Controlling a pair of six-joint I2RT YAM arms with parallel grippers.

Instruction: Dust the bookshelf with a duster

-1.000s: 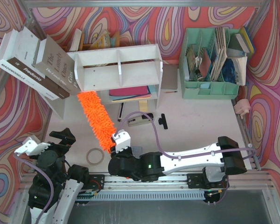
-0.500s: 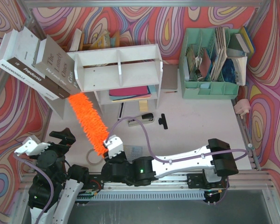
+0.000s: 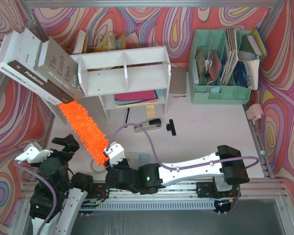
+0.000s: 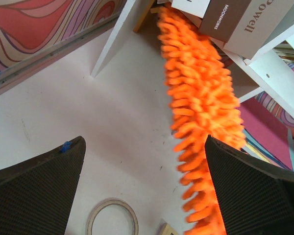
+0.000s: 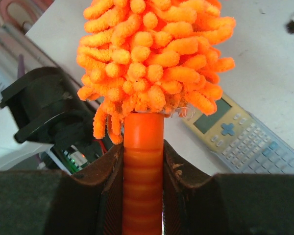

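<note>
Duster (image 3: 83,128) | clamped in right hand (image 5: 143,166) | book spines (image 3: 32,78): "Fredonia", "MOONWORKS"

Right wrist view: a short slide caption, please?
Right gripper clamps the duster by its handle; a calculator lies nearby.

Bright, even light, with one smear of blur.
We see soft light from above, only faint shadows beneath the bookshelf (image 3: 122,73) on the pale table (image 3: 206,127). The duster (image 4: 201,112) is motion-blurred in our left wrist view, and the right gripper (image 5: 143,156) looks soft and dark along its near edge.
</note>
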